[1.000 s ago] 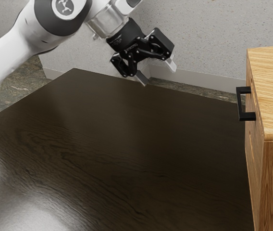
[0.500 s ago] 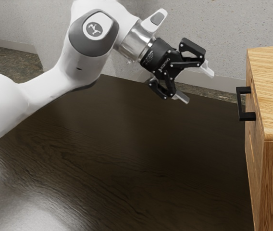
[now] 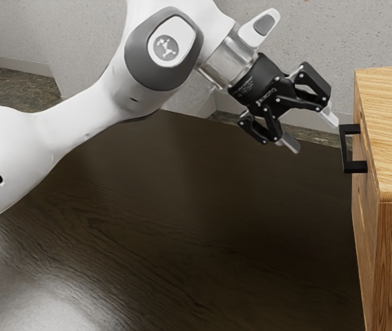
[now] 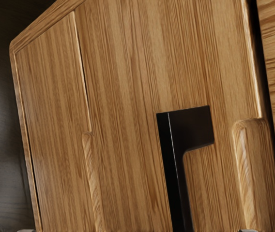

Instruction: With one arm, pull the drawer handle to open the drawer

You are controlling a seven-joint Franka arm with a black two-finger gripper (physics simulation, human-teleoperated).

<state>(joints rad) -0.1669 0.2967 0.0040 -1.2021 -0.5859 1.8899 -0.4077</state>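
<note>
Early in the task, with nothing pulled yet. Carrying the gripper above the dark wooden table, over its far edge, spread wide and holding nothing. Aiming it at the black drawer handle, near it but clearly apart, with no contact to see. Finding that handle as an upright bar on two short posts, fixed to the front of the oak cabinet at the table's edge toward the exterior view's right. Seeing no sign of the drawer drawn out, so judging it shut.

Left to do, as a judgement: closing the last stretch, straddling the bar with one finger on each side, clamping, then drawing back toward the exterior view's left.

Hard to settle: whether the cabinet stands on the table or just beside it, with its base and far side cut off in the exterior view. In the wrist view, looking straight at the drawer front with the handle dead ahead, its lower end cut off. Unable to identify the two rounded upright shapes flanking the handle there
</note>
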